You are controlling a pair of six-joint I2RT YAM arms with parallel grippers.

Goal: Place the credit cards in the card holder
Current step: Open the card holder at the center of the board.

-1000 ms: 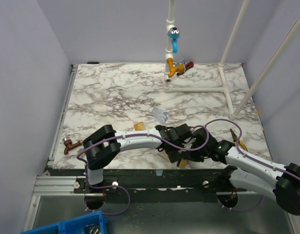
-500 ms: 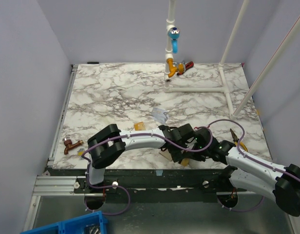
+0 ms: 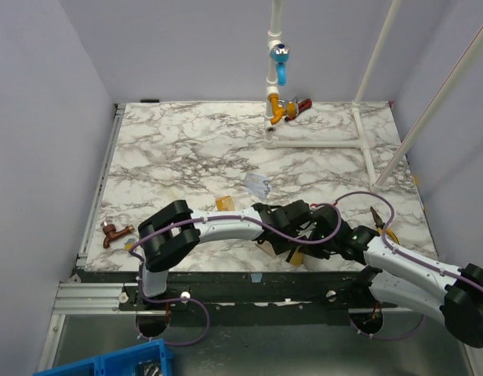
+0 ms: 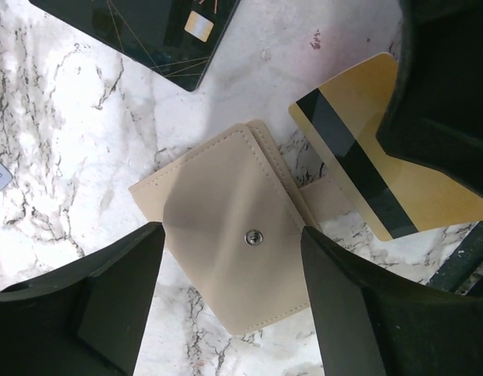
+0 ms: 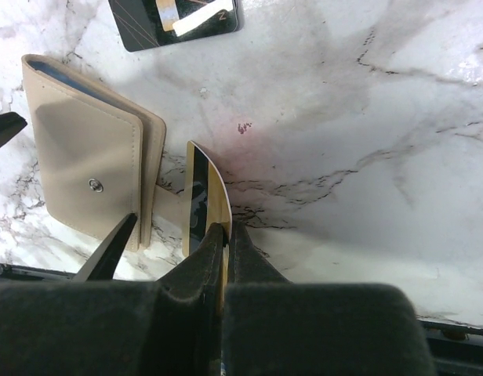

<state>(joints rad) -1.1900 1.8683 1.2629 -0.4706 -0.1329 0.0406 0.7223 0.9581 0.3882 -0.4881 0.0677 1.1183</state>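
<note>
Two gold cards, one black card and one pale patterned card are being counted, four together, alongside one card holder, one pair of pliers and one brown tap.

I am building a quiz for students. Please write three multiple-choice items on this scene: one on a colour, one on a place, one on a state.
1. The card in the right gripper is: A. black B. gold with a dark stripe C. red
2. The card holder lies: A. between the left gripper's fingers B. in the right gripper C. on a shelf
3. The card holder is: A. spread open B. folded, flat on the table C. standing on edge
Key: B, shut jaws pinch the striped gold card; A, the fingers flank it; B, its outer face with the snap is up.
</note>
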